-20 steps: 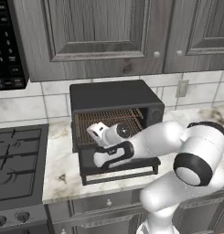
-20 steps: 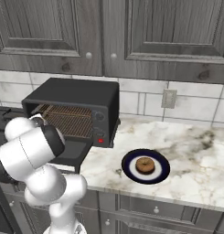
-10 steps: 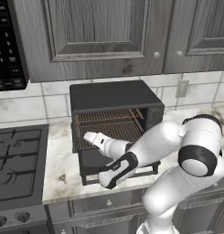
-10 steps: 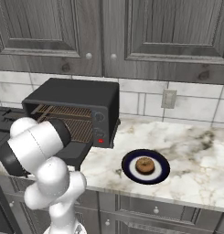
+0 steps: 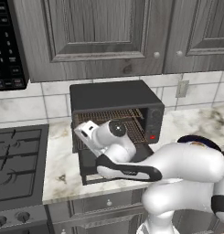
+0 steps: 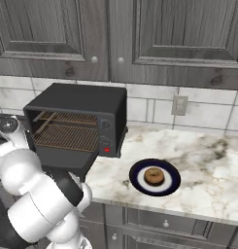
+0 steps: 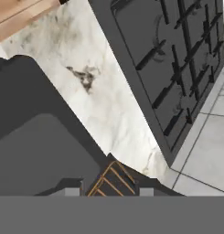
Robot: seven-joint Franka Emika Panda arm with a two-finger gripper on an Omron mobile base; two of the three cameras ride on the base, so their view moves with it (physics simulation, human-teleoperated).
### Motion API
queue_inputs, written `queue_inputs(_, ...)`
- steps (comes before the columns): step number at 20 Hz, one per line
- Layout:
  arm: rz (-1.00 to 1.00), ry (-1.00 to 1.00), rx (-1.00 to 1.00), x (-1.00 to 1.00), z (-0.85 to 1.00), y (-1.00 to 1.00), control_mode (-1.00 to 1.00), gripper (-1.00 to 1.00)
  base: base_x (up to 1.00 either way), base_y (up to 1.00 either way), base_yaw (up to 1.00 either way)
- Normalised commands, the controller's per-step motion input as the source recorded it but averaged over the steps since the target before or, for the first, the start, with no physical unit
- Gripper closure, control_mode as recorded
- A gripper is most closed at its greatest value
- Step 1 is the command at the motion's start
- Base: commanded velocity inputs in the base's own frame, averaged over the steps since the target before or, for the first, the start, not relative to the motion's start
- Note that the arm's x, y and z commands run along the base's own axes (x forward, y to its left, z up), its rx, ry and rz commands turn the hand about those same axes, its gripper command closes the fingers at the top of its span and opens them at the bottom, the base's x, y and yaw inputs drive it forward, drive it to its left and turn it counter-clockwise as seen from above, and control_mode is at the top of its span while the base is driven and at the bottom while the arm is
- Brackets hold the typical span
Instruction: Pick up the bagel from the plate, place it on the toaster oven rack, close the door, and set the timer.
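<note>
Marble counter held the bagel mid-plate, unpicked, while the gripper (open, empty) risked bumping the open door.

Oven mouth: toaster oven stood open, door dropped flat onto counter, blocking low approach | cavity: rack spanned nearly full width, gap above it | L side: stove just beside door | R side: open marble around plate w/ bagel
</note>
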Motion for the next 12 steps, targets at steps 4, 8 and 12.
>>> queue_inputs(4,-0.11,0.43,0.0,-0.09,1.0,-0.03,-1.0,-1.0,0.0,0.0,0.0)
queue_inputs(8,-0.19,0.31,0.0,-0.01,0.96,-0.24,-1.0,-1.0,0.0,0.0,0.0)
queue_inputs(12,-0.48,0.19,0.0,-0.04,0.17,-0.87,-1.0,-1.0,0.0,0.0,0.0)
